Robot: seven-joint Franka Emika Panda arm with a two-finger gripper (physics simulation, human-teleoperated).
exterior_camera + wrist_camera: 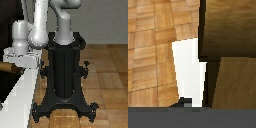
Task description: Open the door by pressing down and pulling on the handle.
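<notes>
The door (pixel 7 86) is a dark panel at the exterior view's lower left, standing on a white tabletop (pixel 25 90). The handle (pixel 5 66) is a short tan bar sticking out of the door near the picture's edge. My gripper (pixel 15 61) hangs on the white arm just above the handle and looks close to it or on it. Its fingers are too small and hidden to read. In the wrist view a large tan wood-coloured surface (pixel 230 25), very near, fills one side beside a white strip (pixel 188 70). I cannot tell whether that surface is the handle.
The black robot pedestal (pixel 64 65) with its spreading feet stands in the middle on the wooden parquet floor (pixel 110 75). The white arm links (pixel 40 30) rise above it. A grey band (pixel 192 117) of my own hand crosses the wrist view's edge.
</notes>
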